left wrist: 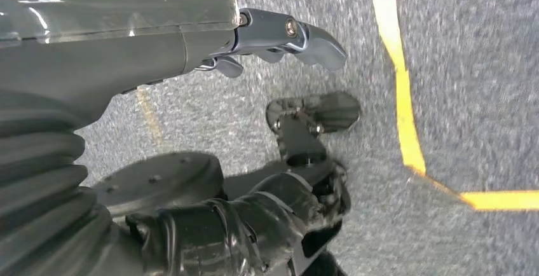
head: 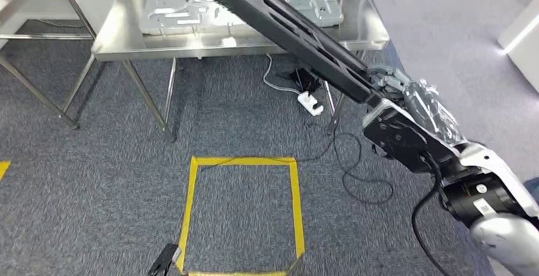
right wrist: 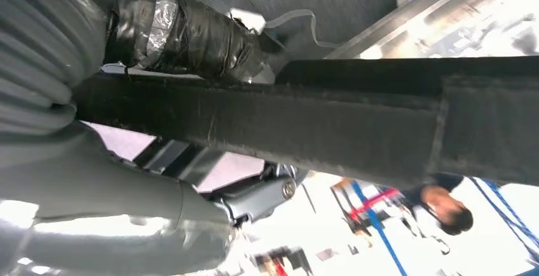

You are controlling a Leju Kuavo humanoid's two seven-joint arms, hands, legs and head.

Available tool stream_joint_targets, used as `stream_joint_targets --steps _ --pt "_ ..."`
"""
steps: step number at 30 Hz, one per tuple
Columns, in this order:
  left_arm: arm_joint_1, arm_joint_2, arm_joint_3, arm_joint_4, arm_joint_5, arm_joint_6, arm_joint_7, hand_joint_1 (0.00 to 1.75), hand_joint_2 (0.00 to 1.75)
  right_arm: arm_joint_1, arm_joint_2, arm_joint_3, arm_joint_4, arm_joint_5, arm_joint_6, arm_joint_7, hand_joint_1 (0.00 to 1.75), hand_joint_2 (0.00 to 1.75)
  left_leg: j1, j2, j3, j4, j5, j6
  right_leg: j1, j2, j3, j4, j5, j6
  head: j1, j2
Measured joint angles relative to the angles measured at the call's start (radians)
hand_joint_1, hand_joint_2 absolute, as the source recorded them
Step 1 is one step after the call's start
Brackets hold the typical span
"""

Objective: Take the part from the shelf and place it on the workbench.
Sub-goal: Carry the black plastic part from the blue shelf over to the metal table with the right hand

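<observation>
Gripped at its near end by the right hand [head: 407,107], the long black part [head: 286,25] slants up and forward, its far end already over the steel workbench [head: 121,41], where a grey metal panel lies. The left hand [left wrist: 279,41] hangs over the carpet beside the yellow floor tape [left wrist: 400,72], fingers loosely curled and holding nothing. To set the part down well, I judge the arm should lower it flat onto bare steel, clear of the panel, and release only once it rests fully supported. A person [right wrist: 445,206] stands beyond.
</observation>
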Motion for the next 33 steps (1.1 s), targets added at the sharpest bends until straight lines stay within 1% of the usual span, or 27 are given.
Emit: stream_joint_targets --steps 1,2,3,5,6,7,8,9,11,12,13,15,16,17,18,19,21,22,23,24,26,27,28,29,31,32,33 --pt "0.0 0.001 0.0 0.0 -0.002 -0.002 0.0 0.0 1.75 -0.005 0.004 0.007 0.0 0.013 0.004 0.001 1.75 1.75 0.002 -0.001 0.012 -0.005 -0.004 0.007 0.0 0.0 -0.004 0.019 0.002 0.004 0.001 0.0" --pt "-0.001 0.001 0.0 0.0 -0.005 -0.004 0.001 0.0 1.75 -0.01 0.007 0.014 0.0 0.024 0.007 0.002 1.75 1.75 0.003 -0.002 0.025 -0.007 -0.008 0.013 -0.001 -0.001 -0.024 0.056 -0.003 0.007 0.002 0.0" --pt "-0.002 0.002 0.0 0.0 -0.007 -0.006 0.003 0.0 1.75 -0.014 0.01 0.019 0.0 0.032 0.011 0.003 1.75 1.75 0.004 -0.002 0.034 -0.009 -0.014 0.018 -0.002 -0.001 -0.059 0.111 -0.014 0.01 0.003 0.0" --pt "-0.003 0.003 0.0 0.0 -0.009 -0.007 0.005 0.0 1.75 -0.018 0.014 0.028 0.001 0.047 0.022 0.005 1.75 1.75 0.003 -0.004 0.05 -0.009 -0.028 0.024 -0.002 -0.001 -0.15 0.234 -0.056 0.014 0.004 0.0" --pt "-0.002 0.004 -0.001 0.0 -0.01 -0.007 0.005 0.0 1.75 -0.018 0.016 0.033 0.001 0.058 0.03 0.006 1.75 1.75 0.003 -0.005 0.059 -0.009 -0.037 0.024 -0.002 -0.001 -0.187 0.268 -0.076 0.014 0.004 0.0" --pt "0.0 0.005 -0.001 0.0 -0.011 -0.007 0.004 0.0 1.75 -0.019 0.017 0.037 0.001 0.074 0.04 0.007 1.75 1.75 0.003 -0.006 0.07 -0.009 -0.046 0.024 -0.002 -0.001 -0.21 0.272 -0.082 0.013 0.004 0.0" --pt "0.001 0.006 -0.001 0.0 -0.013 -0.007 0.003 0.0 1.75 -0.021 0.018 0.042 0.001 0.104 0.057 0.008 1.75 1.75 0.002 -0.007 0.084 -0.009 -0.056 0.023 -0.002 -0.001 -0.216 0.245 -0.067 0.011 0.004 0.0" --pt "0.002 0.006 -0.001 0.0 -0.014 -0.007 0.0 0.0 1.75 -0.025 0.018 0.045 0.001 0.15 0.078 0.009 1.75 1.75 0.002 -0.008 0.098 -0.009 -0.067 0.021 0.0 -0.001 -0.208 0.191 -0.031 0.006 0.004 0.0" --pt "0.002 0.006 -0.002 0.0 -0.017 -0.008 -0.01 0.0 1.75 -0.04 0.017 0.054 0.0 0.296 0.138 0.012 1.75 1.75 0.001 -0.01 0.121 -0.01 -0.088 0.015 0.008 0.0 -0.179 0.064 0.078 -0.008 0.005 0.0" --pt "0.001 0.006 -0.002 0.0 -0.017 -0.009 -0.014 0.0 1.75 -0.05 0.017 0.058 -0.002 0.366 0.168 0.012 1.75 1.75 0.001 -0.01 0.129 -0.013 -0.098 0.009 0.013 0.001 -0.167 0.023 0.112 -0.014 0.006 0.0" --pt "0.001 0.006 -0.002 0.0 -0.017 -0.009 -0.017 0.0 1.75 -0.058 0.016 0.062 -0.004 0.417 0.193 0.013 1.75 1.75 0.0 -0.01 0.138 -0.015 -0.103 0.003 0.016 0.003 -0.158 -0.001 0.13 -0.02 0.007 0.0" --pt "0.0 0.007 -0.003 0.0 -0.018 -0.011 -0.017 0.0 1.75 -0.068 0.013 0.066 -0.012 0.458 0.23 0.013 1.75 1.75 -0.001 -0.009 0.15 -0.016 -0.098 -0.01 0.015 0.008 -0.138 -0.014 0.121 -0.03 0.008 0.0" --pt "0.001 0.008 -0.003 0.0 -0.018 -0.012 -0.017 0.0 1.75 -0.071 0.012 0.068 -0.016 0.465 0.243 0.013 1.75 1.75 -0.001 -0.008 0.149 0.0 -0.091 -0.015 0.012 0.009 -0.126 -0.021 0.12 -0.037 0.008 0.0" --pt "0.0 0.008 -0.004 0.0 -0.018 -0.013 -0.016 0.0 1.75 -0.073 0.012 0.069 -0.019 0.47 0.256 0.013 1.75 1.75 -0.001 -0.006 0.133 0.034 -0.085 -0.02 0.01 0.009 -0.112 -0.025 0.117 -0.043 0.006 0.0" --pt "-0.001 0.008 -0.005 0.0 -0.018 -0.013 -0.015 0.0 1.75 -0.075 0.011 0.07 -0.022 0.475 0.269 0.013 1.75 1.75 0.001 -0.004 0.106 0.082 -0.086 -0.024 0.008 0.008 -0.1 -0.028 0.113 -0.047 0.006 0.0" --pt "-0.002 0.009 -0.005 0.0 -0.018 -0.014 -0.014 0.0 1.75 -0.076 0.011 0.071 -0.024 0.481 0.285 0.013 1.75 1.75 0.003 -0.002 0.066 0.145 -0.097 -0.029 0.008 0.007 -0.089 -0.029 0.104 -0.051 0.005 0.0" --pt "0.0 0.008 -0.007 0.0 -0.018 -0.014 -0.013 0.0 1.75 -0.074 0.009 0.073 -0.027 0.491 0.312 0.013 1.75 1.75 0.006 -0.001 -0.017 0.242 -0.157 -0.038 0.008 0.008 -0.069 -0.029 0.084 -0.053 0.005 0.0" --pt "0.003 0.008 -0.007 0.0 -0.018 -0.014 -0.012 0.0 1.75 -0.073 0.008 0.075 -0.028 0.494 0.32 0.013 1.75 1.75 0.006 0.0 -0.047 0.257 -0.187 -0.041 0.008 0.009 -0.056 -0.029 0.073 -0.053 0.004 0.0" --pt "0.005 0.008 -0.007 0.0 -0.018 -0.014 -0.012 0.0 1.75 -0.072 0.008 0.077 -0.029 0.496 0.324 0.013 1.75 1.75 0.007 0.001 -0.061 0.241 -0.198 -0.042 0.008 0.01 -0.042 -0.029 0.062 -0.052 0.004 0.0" --pt "0.007 0.009 -0.007 0.0 -0.018 -0.014 -0.012 0.0 1.75 -0.072 0.007 0.079 -0.029 0.497 0.326 0.013 1.75 1.75 0.007 0.002 -0.061 0.196 -0.18 -0.041 0.008 0.01 -0.027 -0.028 0.05 -0.05 0.004 0.0" --pt "0.009 0.009 -0.007 0.0 -0.018 -0.014 -0.012 0.0 1.75 -0.072 0.007 0.083 -0.032 0.499 0.329 0.013 1.75 1.75 0.004 0.002 -0.04 0.074 -0.07 -0.033 0.009 0.011 0.001 -0.026 0.025 -0.045 0.005 0.0" --pt "0.01 0.009 -0.007 0.0 -0.018 -0.014 -0.011 0.0 1.75 -0.072 0.006 0.086 -0.033 0.501 0.335 0.013 1.75 1.75 0.002 0.002 -0.029 0.027 -0.021 -0.027 0.01 0.013 0.011 -0.025 0.012 -0.039 0.006 0.0" --pt "0.01 0.009 -0.008 0.0 -0.018 -0.014 -0.011 0.0 1.75 -0.072 0.006 0.088 -0.035 0.502 0.344 0.013 1.75 1.75 -0.001 0.003 -0.018 0.003 0.01 -0.021 0.01 0.014 0.018 -0.025 0.001 -0.034 0.006 0.0" --pt "0.01 0.01 -0.008 0.0 -0.018 -0.014 -0.01 0.0 1.75 -0.072 0.005 0.089 -0.036 0.505 0.357 0.013 1.75 1.75 -0.004 0.002 -0.013 -0.004 0.017 -0.014 0.011 0.016 0.029 -0.021 -0.005 -0.027 0.006 0.0" --pt "0.009 0.01 -0.008 0.0 -0.018 -0.014 -0.009 0.0 1.75 -0.073 0.0 0.09 -0.041 0.514 0.386 0.012 1.75 1.75 -0.003 0.002 0.008 -0.012 0.006 0.004 0.01 0.016 0.039 -0.012 -0.01 -0.016 0.006 0.0" --pt "0.008 0.01 -0.008 0.0 -0.019 -0.014 -0.009 0.0 1.75 -0.074 -0.003 0.091 -0.043 0.52 0.397 0.012 1.75 1.75 -0.002 0.001 0.019 -0.015 0.003 0.012 0.009 0.014 0.035 0.01 -0.011 -0.012 0.008 0.0" --pt "0.007 0.011 -0.008 0.0 -0.02 -0.014 -0.009 0.0 1.75 -0.074 -0.005 0.092 -0.045 0.526 0.408 0.012 1.75 1.75 -0.001 0.002 0.033 -0.017 -0.001 0.019 0.008 0.013 0.017 0.045 -0.017 -0.007 0.01 0.0"
